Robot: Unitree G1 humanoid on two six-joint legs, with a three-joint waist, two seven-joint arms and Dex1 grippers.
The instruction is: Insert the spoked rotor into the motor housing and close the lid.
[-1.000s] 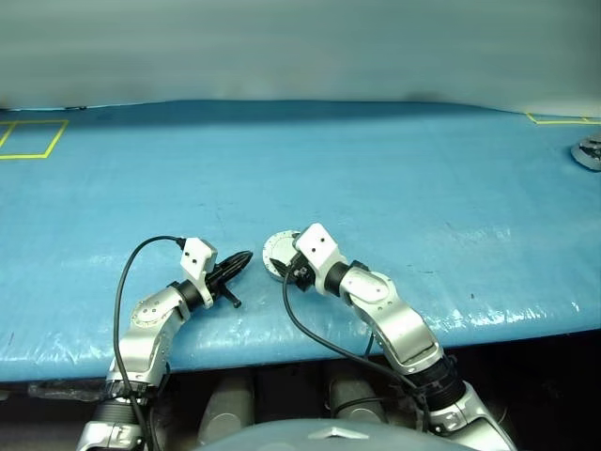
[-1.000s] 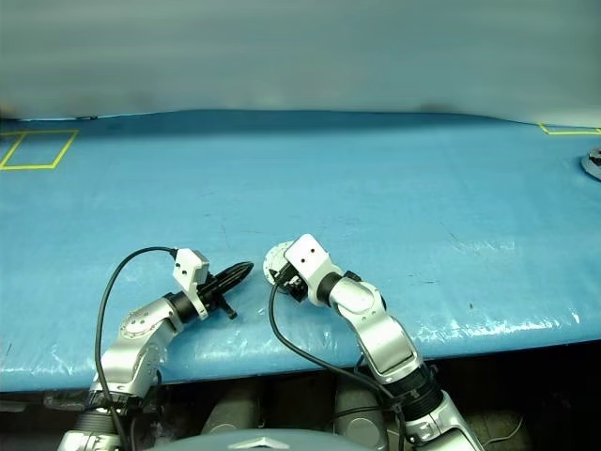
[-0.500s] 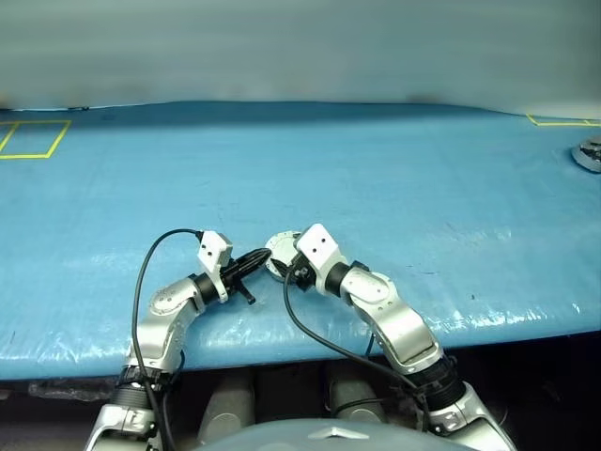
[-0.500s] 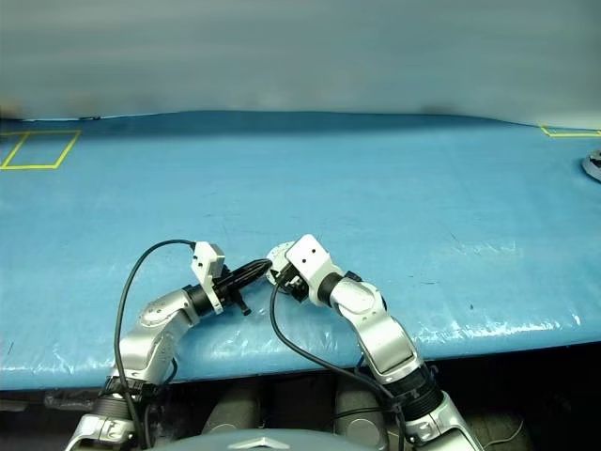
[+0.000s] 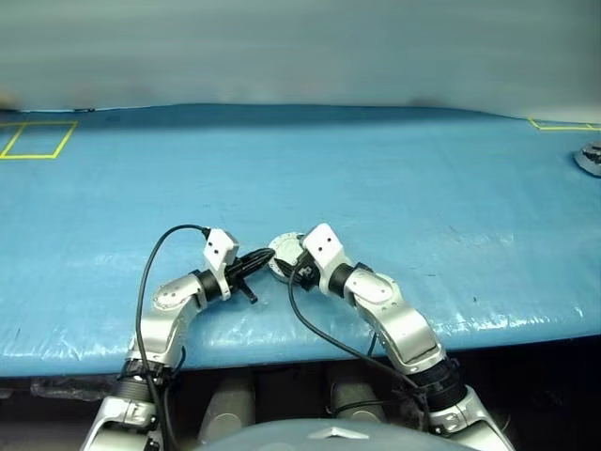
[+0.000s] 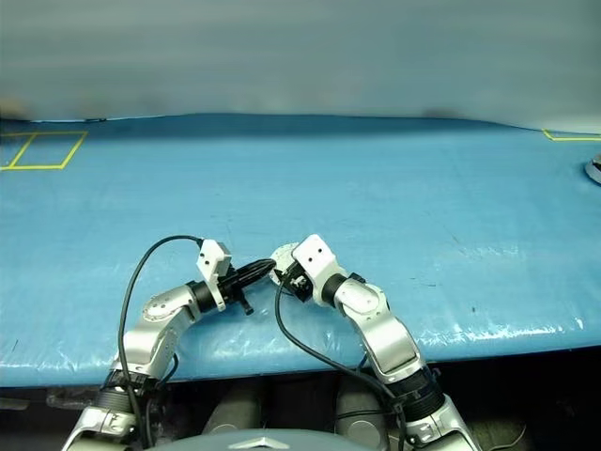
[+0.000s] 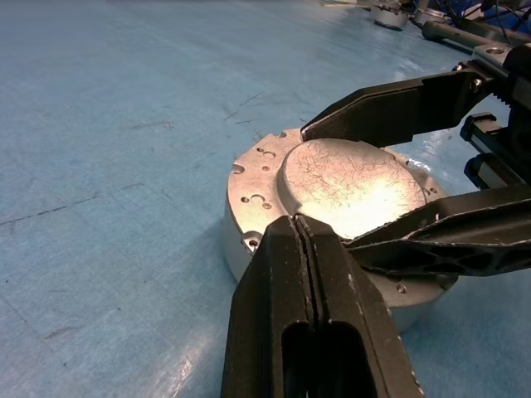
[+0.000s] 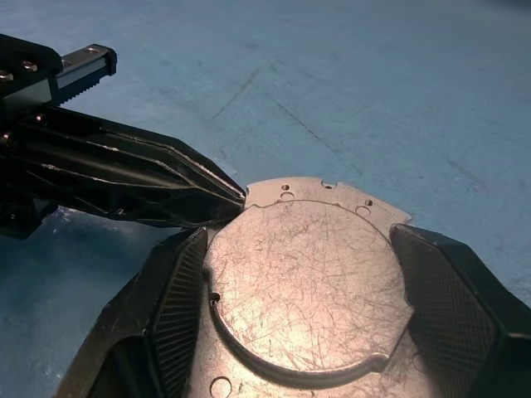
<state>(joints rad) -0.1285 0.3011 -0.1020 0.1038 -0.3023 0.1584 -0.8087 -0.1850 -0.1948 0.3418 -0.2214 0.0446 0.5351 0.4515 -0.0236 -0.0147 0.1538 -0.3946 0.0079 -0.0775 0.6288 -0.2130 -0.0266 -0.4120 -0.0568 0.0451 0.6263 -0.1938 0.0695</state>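
Left wrist view: the housing [image 7: 332, 217] sits on the blue surface [image 7: 108, 124] near its front edge, lid [image 7: 353, 184] down flat, plain grey face up; the rotor cannot be seen, so whether it is seated inside cannot be told. Left gripper [image 7: 305, 249]: fingers pressed together, empty, tips at the lid's rim. Right gripper [image 8: 303, 286]: fingers spread wide, one on each side of the lid's raised round centre, flanking it closely; firm contact cannot be confirmed. Head views: both grippers meet at the housing [image 5: 284, 254]; a silvery part [image 5: 590, 156] lies well apart at the far right edge.

Step in hand, as judged: seating the lid; best done by steadying the housing with the right fingers while the closed left tips press downward on the lid, not sideways, lest the housing slide.

Against the earlier frames: left gripper was clear of the housing and has moved in to it; right fingers are spread as wide as before; housing unmoved.
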